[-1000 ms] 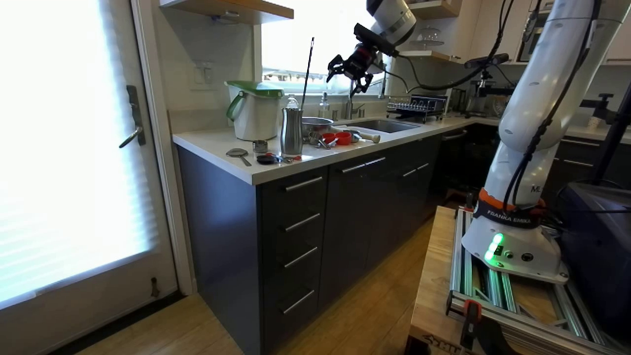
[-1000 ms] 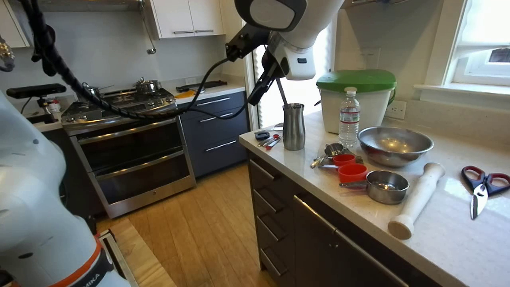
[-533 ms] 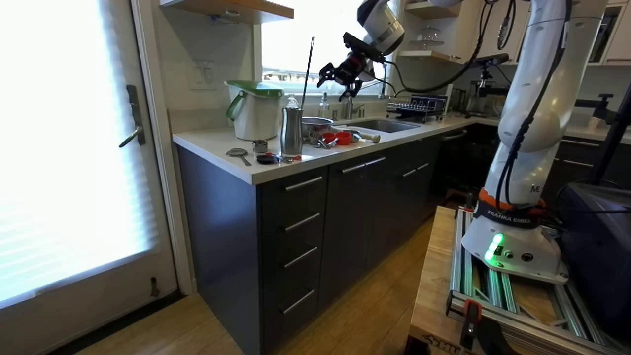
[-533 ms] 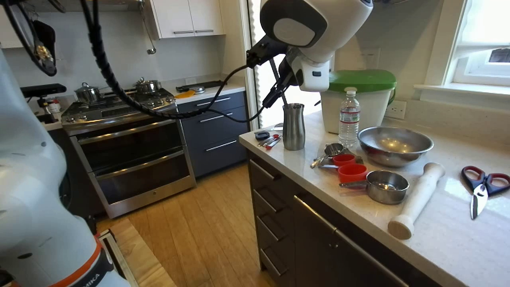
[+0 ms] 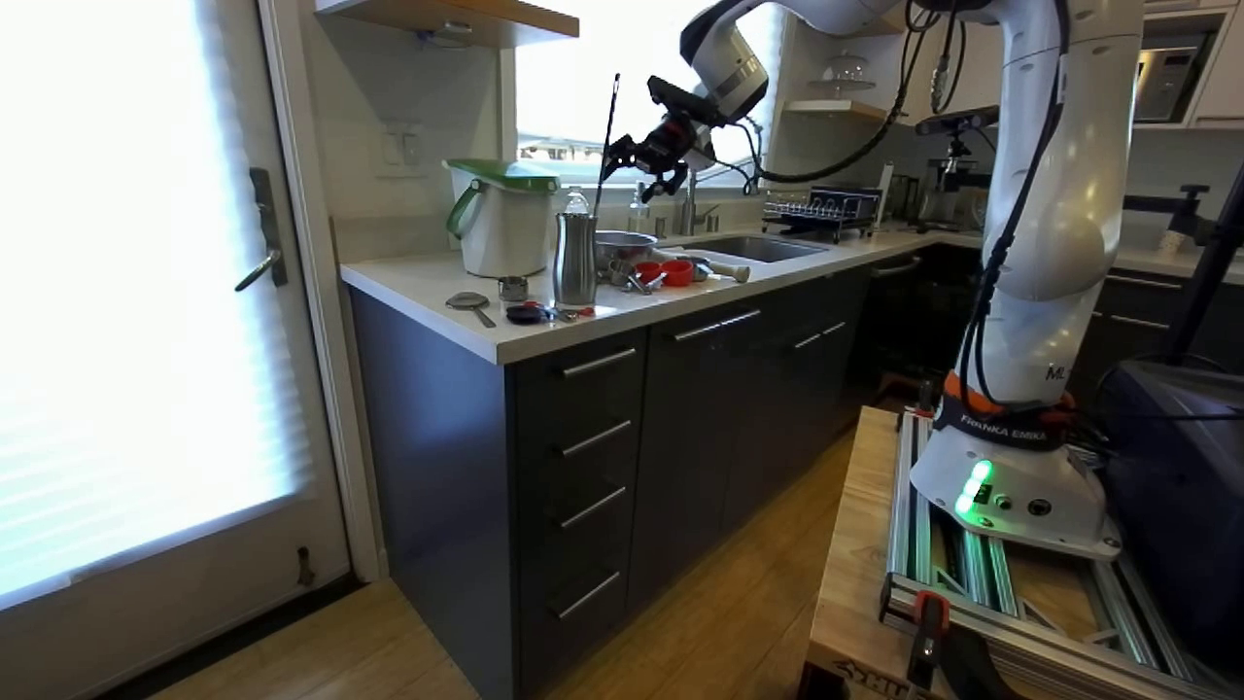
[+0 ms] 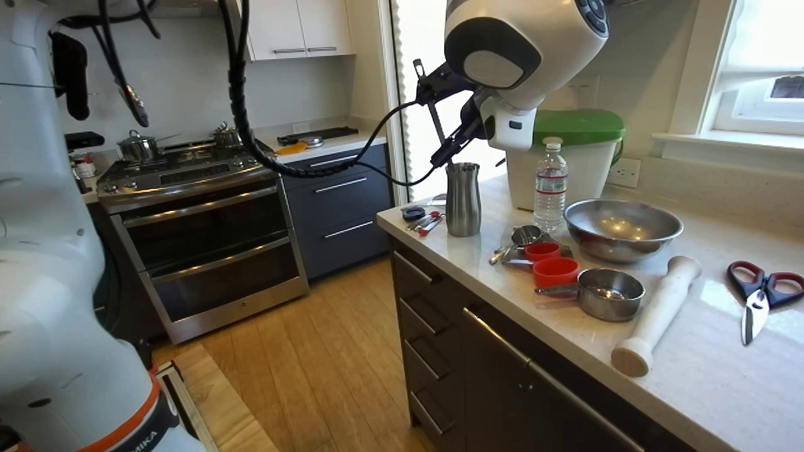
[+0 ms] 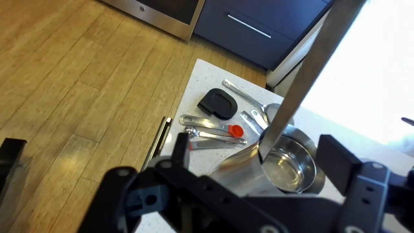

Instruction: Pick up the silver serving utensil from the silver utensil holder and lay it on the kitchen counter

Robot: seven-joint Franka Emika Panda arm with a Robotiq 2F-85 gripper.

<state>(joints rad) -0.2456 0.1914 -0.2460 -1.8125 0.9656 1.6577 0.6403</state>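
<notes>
— Where does the silver serving utensil (image 7: 305,81) stand?

— It leans in the upright silver utensil holder (image 6: 463,201), and in the wrist view its flat shaft crosses the gap of my gripper (image 7: 258,155). I can't tell whether I touch it.

— And your jaws?

— Spread wide, nothing gripped.

— How do you take it well?

— I should centre the shaft between my jaws before closing, then draw it along its own lean so the holder isn't dragged over. The lower end must clear the rim before any sideways move.

— And then?

— Lower it level onto the kitchen counter (image 5: 408,277), apart from the measuring spoons (image 7: 215,136) and the water bottle (image 6: 551,188).
</notes>
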